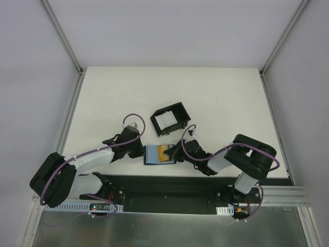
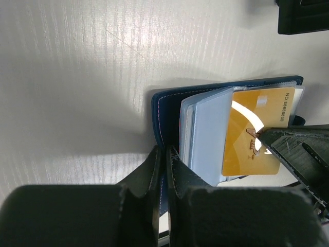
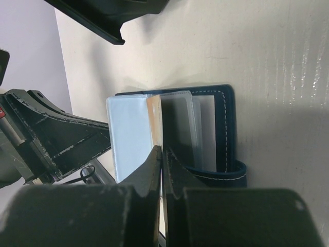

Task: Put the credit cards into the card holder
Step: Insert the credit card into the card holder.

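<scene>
Both closed, left gripper and right gripper seemingly pinch card holder; box behind.

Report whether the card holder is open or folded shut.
Open: the card holder lies spread, its clear sleeves fanned up, a gold card against them.

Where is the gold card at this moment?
In the top view, the gold card lies on the open wallet, between the left gripper and the right gripper, on the near side of the black box.
</scene>
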